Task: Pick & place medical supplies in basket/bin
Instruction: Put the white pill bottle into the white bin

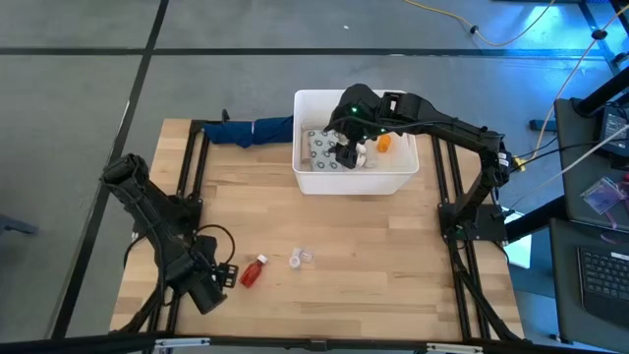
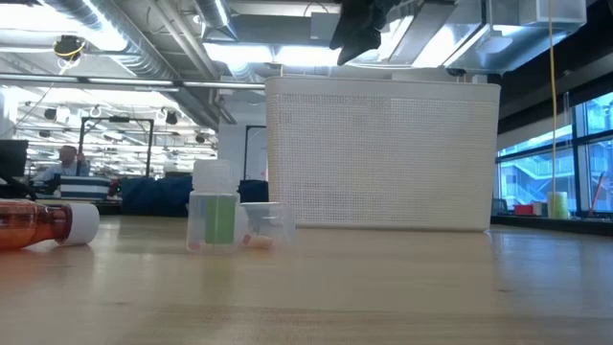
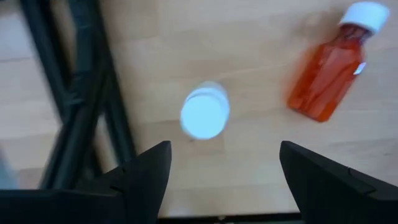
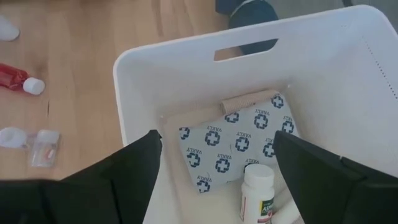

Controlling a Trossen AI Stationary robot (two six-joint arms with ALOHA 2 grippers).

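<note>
My right gripper [image 4: 214,177] hangs over the white bin [image 1: 401,182] with its fingers spread wide and nothing between them. Right under it, on the bin floor, lies a flat packet [image 4: 239,142] printed with small blue crosses, and just beside that packet a white pill bottle [image 4: 257,192] stands nearer the fingers. In the high view I also see an orange bottle [image 1: 384,143] inside the bin next to the gripper. Out past the bin wall on the wooden table [image 1: 373,265] are the red bottle [image 4: 13,77] and two tiny clear cups [image 4: 31,142], well apart from this gripper. My left gripper [image 3: 224,174] sits low at the near left corner of the table, fingers also wide apart and empty. Just ahead of it I see a small white-capped bottle [image 3: 204,114], blurred, and beyond that to one side the red bottle lying on its side, not touching either finger.
</note>
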